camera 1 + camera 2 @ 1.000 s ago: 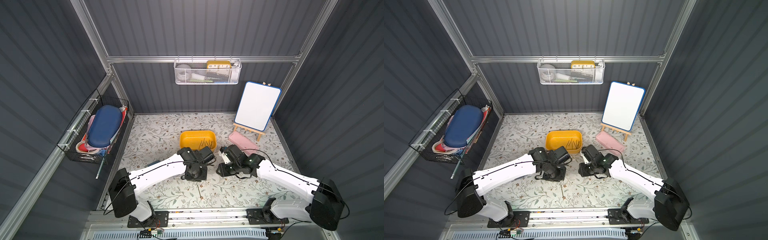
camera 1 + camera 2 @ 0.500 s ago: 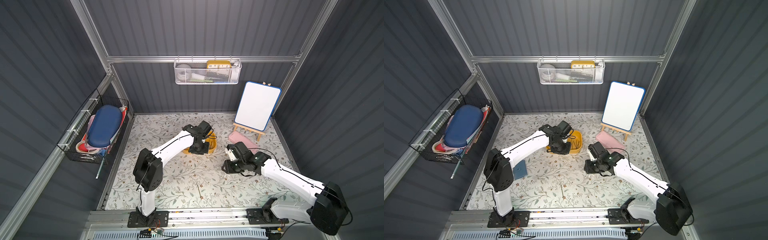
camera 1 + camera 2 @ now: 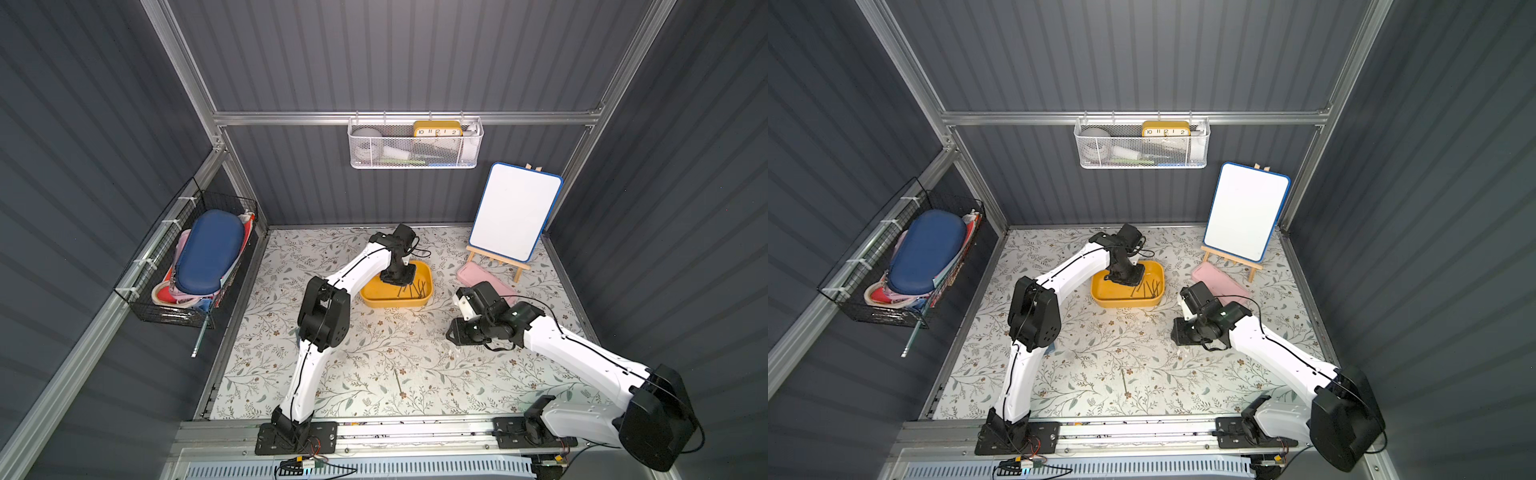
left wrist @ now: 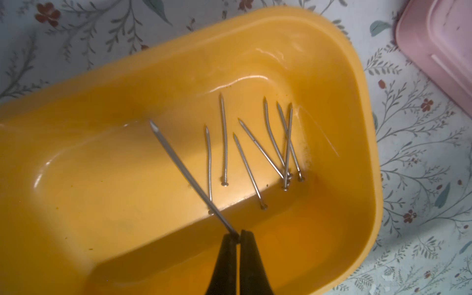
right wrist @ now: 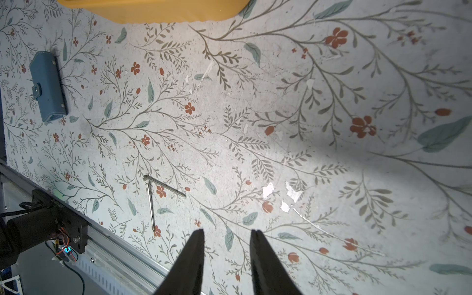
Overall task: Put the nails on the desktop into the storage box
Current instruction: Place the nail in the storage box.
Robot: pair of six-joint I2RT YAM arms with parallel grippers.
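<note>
One thin grey metal nail (image 4: 173, 150) is gripped by the closed left jaws over the yellow plastic tub (image 4: 332, 63), where seven nails (image 4: 224, 143) lie; two nails (image 5: 164, 186) lie on open floral table (image 5: 281, 102) before the parted right jaws.

The floral desktop (image 3: 374, 357) is carrying the yellow storage box (image 3: 395, 302), sitting at twelve o'clock from its middle. A pink case (image 3: 486, 280) is lying at two o'clock, with a whiteboard easel (image 3: 513, 212) standing just beyond it. Two nails (image 5: 164, 186) are lying at six o'clock, heads close together, and a blue pouch (image 5: 48, 86) is resting toward nine o'clock.
</note>
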